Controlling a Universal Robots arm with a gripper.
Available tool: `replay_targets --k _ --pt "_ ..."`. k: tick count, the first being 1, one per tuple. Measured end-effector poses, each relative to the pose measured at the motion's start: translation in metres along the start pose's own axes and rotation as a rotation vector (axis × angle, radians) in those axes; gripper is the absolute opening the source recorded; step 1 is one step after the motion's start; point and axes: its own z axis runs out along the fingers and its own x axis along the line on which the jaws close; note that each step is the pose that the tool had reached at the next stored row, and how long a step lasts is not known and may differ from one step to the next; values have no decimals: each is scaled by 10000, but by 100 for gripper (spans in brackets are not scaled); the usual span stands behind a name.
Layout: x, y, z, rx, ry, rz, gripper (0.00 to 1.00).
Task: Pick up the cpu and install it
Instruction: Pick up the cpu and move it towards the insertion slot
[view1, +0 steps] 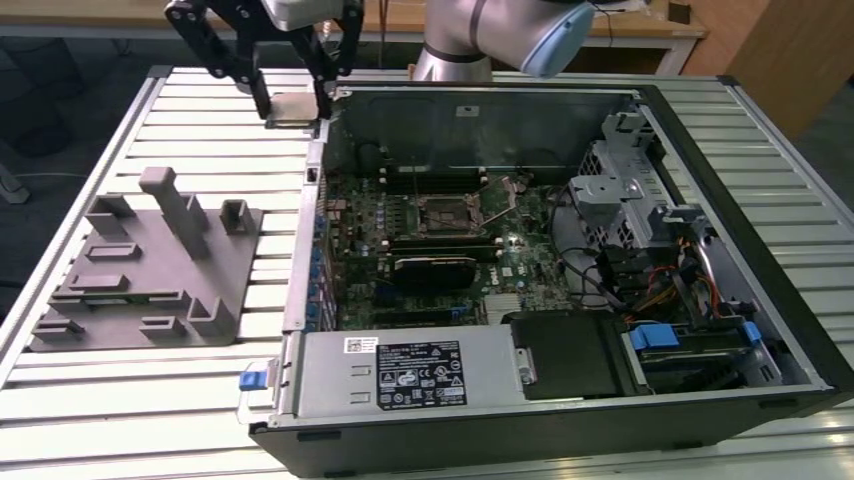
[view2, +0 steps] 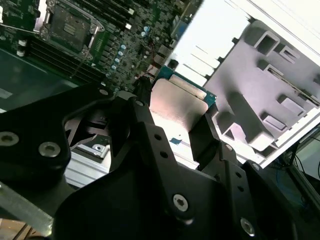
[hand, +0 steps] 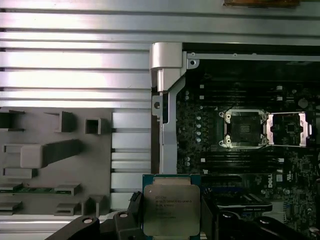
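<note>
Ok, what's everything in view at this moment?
thin square silver-topped cpu: one, silvery with a green rim, held over the table beside the case
open metal computer case: one, black and grey, lying on the table
square cpu socket: one, black, inside the case, metal frame swung open
plastic tray with upright posts: one, grey, at the exterior view's left of the case
slatted metal table: one, silver, under everything
robot arm: one, silver and pale blue, behind the case
gripper: one, black, shut on the cpu
</note>
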Motion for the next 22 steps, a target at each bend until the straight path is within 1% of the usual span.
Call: replay_targets --k 4,7,13,22 --pt "-59 2 13 0 0 1 55" --pt "-130 2 37 1 1 1 55" --pt "-333 0 122 1 1 1 55" --pt "-602 -5 293 -3 1 2 55"
